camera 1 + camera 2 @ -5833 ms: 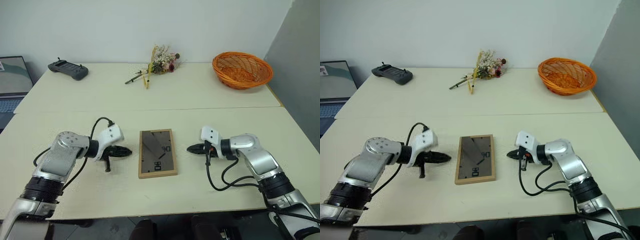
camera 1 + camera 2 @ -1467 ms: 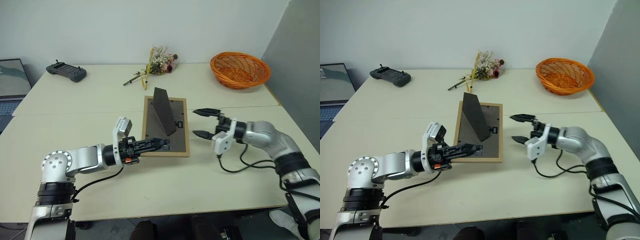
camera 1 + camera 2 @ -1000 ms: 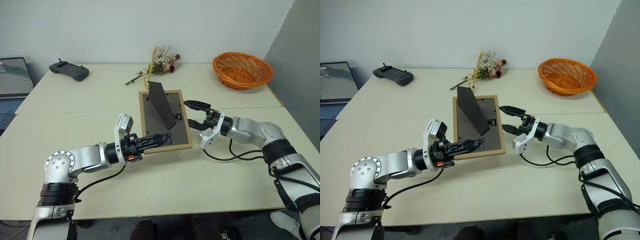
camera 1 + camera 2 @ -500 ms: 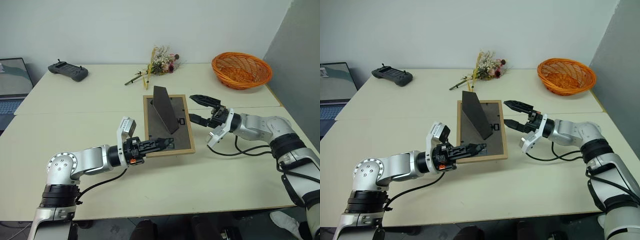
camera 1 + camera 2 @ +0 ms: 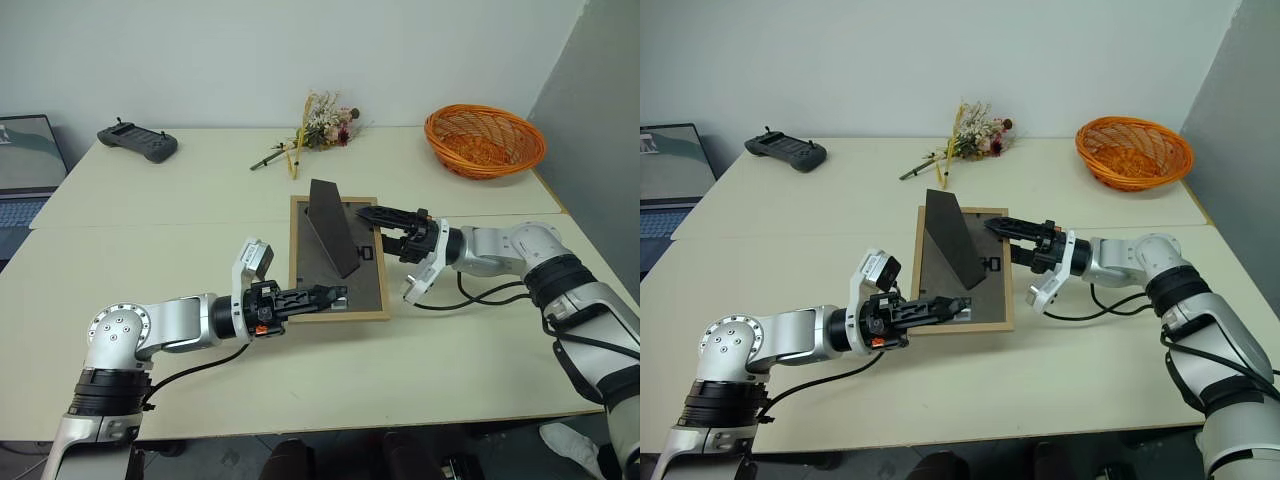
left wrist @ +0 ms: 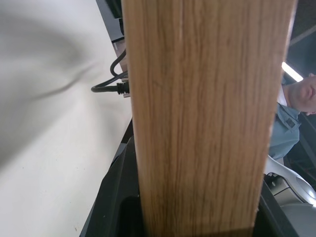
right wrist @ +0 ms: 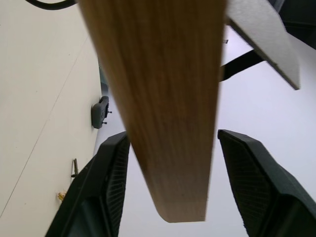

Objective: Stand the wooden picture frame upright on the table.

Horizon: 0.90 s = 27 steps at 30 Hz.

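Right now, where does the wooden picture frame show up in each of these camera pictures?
Left eye view: wooden picture frame at centre, back up, between both grippers.
Right eye view: frame at centre.
Left wrist view: its wood edge runs up the middle.
Right wrist view: its wood edge between the fingers.
Shared landmark: the orange basket beyond it, eye views.

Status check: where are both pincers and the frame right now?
Left pincer shut on frame, near edge. Right pincer straddles its right edge, fingers apart. Frame off the table, back up, stand flap folded out. Nothing in the way.

Silver arms, black cables, black-fingered left hand (image 5: 325, 296).
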{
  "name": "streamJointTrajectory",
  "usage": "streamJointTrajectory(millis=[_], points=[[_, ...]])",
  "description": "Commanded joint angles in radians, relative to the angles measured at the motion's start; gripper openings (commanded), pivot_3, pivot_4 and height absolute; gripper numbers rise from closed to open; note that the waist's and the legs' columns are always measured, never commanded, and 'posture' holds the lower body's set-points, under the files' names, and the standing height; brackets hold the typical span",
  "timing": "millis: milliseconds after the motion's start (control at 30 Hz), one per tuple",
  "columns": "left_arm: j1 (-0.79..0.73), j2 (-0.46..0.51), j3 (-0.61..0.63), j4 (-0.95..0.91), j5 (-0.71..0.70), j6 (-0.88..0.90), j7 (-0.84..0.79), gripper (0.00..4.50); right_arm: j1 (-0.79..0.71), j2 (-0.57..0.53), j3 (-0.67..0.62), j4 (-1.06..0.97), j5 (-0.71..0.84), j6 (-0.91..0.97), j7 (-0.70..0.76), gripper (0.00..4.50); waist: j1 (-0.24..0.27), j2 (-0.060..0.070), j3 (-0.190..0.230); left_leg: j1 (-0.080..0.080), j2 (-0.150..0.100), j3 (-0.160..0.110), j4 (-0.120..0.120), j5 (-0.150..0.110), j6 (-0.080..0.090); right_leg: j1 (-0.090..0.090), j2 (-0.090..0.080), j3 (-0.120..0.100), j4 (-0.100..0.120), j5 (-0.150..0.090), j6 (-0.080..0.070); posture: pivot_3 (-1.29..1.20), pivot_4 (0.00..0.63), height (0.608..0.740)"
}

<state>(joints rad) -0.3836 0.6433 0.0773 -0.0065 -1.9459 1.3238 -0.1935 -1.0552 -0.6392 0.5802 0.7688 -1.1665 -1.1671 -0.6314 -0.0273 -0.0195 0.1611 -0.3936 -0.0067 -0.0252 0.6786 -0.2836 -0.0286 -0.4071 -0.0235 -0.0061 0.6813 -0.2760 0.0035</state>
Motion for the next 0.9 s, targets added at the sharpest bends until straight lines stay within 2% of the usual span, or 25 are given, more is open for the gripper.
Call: streamJointTrajectory(millis=[33, 100, 133, 200, 267, 400, 500, 533, 567, 600, 667, 733, 767, 800, 900], points=[[-0.002, 0.009, 0.003, -0.050, -0.026, -0.011, -0.027, 1.21, -0.016, -0.015, 0.001, -0.030, 0.018, -0.017, -0.013, 1.92, 0.000, 0.000, 0.000, 0.000, 0.000, 0.000, 0.000, 0.000, 0.000, 0.000, 0.000, 0.000, 0.000, 0.000, 0.000, 0.00, 0.150, 0.740], [-0.003, 0.013, -0.003, -0.055, -0.026, -0.010, -0.034, 1.21, -0.011, -0.020, 0.000, -0.042, 0.019, -0.023, -0.015, 1.47, 0.000, 0.000, 0.000, 0.000, 0.000, 0.000, 0.000, 0.000, 0.000, 0.000, 0.000, 0.000, 0.000, 0.000, 0.000, 0.00, 0.150, 0.740], [-0.002, 0.014, -0.004, -0.056, -0.026, -0.010, -0.037, 1.21, -0.009, -0.022, 0.000, -0.049, 0.020, -0.025, -0.016, 1.40, 0.000, 0.000, 0.000, 0.000, 0.000, 0.000, 0.000, 0.000, 0.000, 0.000, 0.000, 0.000, 0.000, 0.000, 0.000, 0.00, 0.150, 0.740], [0.000, 0.018, -0.006, -0.059, -0.026, -0.011, -0.039, 1.89, -0.006, -0.028, -0.001, -0.055, 0.027, -0.030, -0.013, 1.39, 0.000, 0.000, 0.000, 0.000, 0.000, 0.000, 0.000, 0.000, 0.000, 0.000, 0.000, 0.000, 0.000, 0.000, 0.000, 0.00, 0.150, 0.740], [0.006, 0.026, -0.006, -0.067, -0.026, -0.020, -0.032, 2.28, -0.005, -0.031, -0.004, -0.047, 0.040, -0.040, -0.004, 1.30, 0.000, 0.000, 0.000, 0.000, 0.000, 0.000, 0.000, 0.000, 0.000, 0.000, 0.000, 0.000, 0.000, 0.000, 0.000, 0.00, 0.150, 0.740], [0.038, 0.115, 0.047, -0.030, -0.026, -0.041, -0.015, 3.12, 0.003, -0.047, -0.016, 0.001, 0.116, -0.099, 0.057, 1.30, -0.002, 0.000, 0.000, 0.000, 0.000, 0.000, 0.000, 0.000, 0.000, 0.000, 0.000, 0.000, 0.000, 0.000, 0.000, 0.00, 0.150, 0.740], [0.031, 0.180, 0.108, 0.029, 0.036, -0.084, -0.023, 3.72, -0.002, -0.019, 0.008, 0.146, 0.294, -0.179, 0.257, 1.30, -0.003, 0.000, 0.000, 0.000, 0.000, 0.000, 0.000, 0.000, 0.000, 0.000, 0.000, 0.000, 0.000, 0.000, 0.000, 0.00, 0.150, 0.740], [0.023, 0.197, 0.137, 0.047, 0.068, -0.108, -0.029, 4.04, 0.003, 0.002, 0.018, 0.210, 0.410, -0.193, 0.375, 1.30, -0.003, 0.000, 0.000, 0.000, 0.000, 0.000, 0.000, 0.000, 0.000, 0.000, 0.000, 0.000, 0.000, 0.000, 0.000, 0.00, 0.150, 0.740], [0.014, 0.210, 0.165, 0.054, 0.098, -0.132, -0.033, 4.17, 0.018, 0.026, 0.025, 0.253, 0.552, -0.184, 0.513, 1.30, -0.004, 0.000, 0.000, 0.001, 0.000, 0.000, 0.000, 0.000, 0.001, 0.000, 0.000, 0.000, 0.000, 0.000, 0.000, 0.00, 0.150, 0.740], [0.007, 0.220, 0.187, 0.046, 0.125, -0.153, -0.032, 4.38, 0.052, 0.037, 0.044, 0.231, 0.737, -0.129, 0.688, 1.30, -0.005, -0.001, 0.000, 0.001, 0.001, 0.000, 0.000, 0.000, 0.001, 0.001, 0.000, 0.000, -0.001, 0.000, 0.000, 0.00, 0.150, 0.740], [-0.005, 0.224, 0.229, -0.038, 0.189, -0.208, -0.020, 4.50, 0.164, 0.066, 0.005, 0.015, 1.202, 0.225, 1.142, 1.30, -0.005, -0.002, 0.001, 0.001, 0.002, 0.000, 0.000, 0.000, 0.001, 0.002, 0.000, -0.001, -0.001, 0.000, 0.000, 0.00, 0.150, 0.740], [0.000, 0.231, 0.234, -0.161, 0.298, -0.250, -0.018, 4.50, 0.221, 0.089, -0.055, -0.158, 1.479, 0.556, 1.424, 1.29, -0.004, -0.002, 0.001, 0.000, 0.003, -0.001, 0.001, -0.001, 0.001, 0.003, 0.000, -0.002, -0.003, 0.000, 0.000, 0.00, 0.150, 0.740], [0.008, 0.236, 0.220, -0.219, 0.366, -0.268, -0.018, 4.50, 0.231, 0.097, -0.086, -0.213, 1.554, 0.692, 1.488, 1.29, -0.004, -0.001, 0.001, -0.001, 0.003, -0.002, 0.001, -0.001, 0.002, 0.002, -0.001, -0.003, -0.003, 0.000, 0.000, 0.00, 0.150, 0.740], [0.026, 0.253, 0.181, -0.295, 0.491, -0.308, -0.031, 4.50, 0.231, 0.113, -0.119, -0.260, 1.640, 0.878, 1.532, 1.29, -0.002, 0.000, 0.002, -0.002, 0.003, -0.002, 0.001, -0.003, 0.005, 0.002, -0.002, -0.003, -0.003, 0.000, 0.000, 0.00, 0.150, 0.740], [0.086, 0.305, 0.047, -0.471, 0.827, -0.434, -0.091, 4.50, 0.200, 0.182, -0.206, -0.277, 1.765, 1.218, 1.580, 1.29, 0.000, 0.001, 0.002, -0.001, 0.002, -0.002, -0.001, -0.004, 0.008, 0.001, -0.003, -0.003, -0.002, 0.000, 0.000, 0.00, 0.150, 0.740]])
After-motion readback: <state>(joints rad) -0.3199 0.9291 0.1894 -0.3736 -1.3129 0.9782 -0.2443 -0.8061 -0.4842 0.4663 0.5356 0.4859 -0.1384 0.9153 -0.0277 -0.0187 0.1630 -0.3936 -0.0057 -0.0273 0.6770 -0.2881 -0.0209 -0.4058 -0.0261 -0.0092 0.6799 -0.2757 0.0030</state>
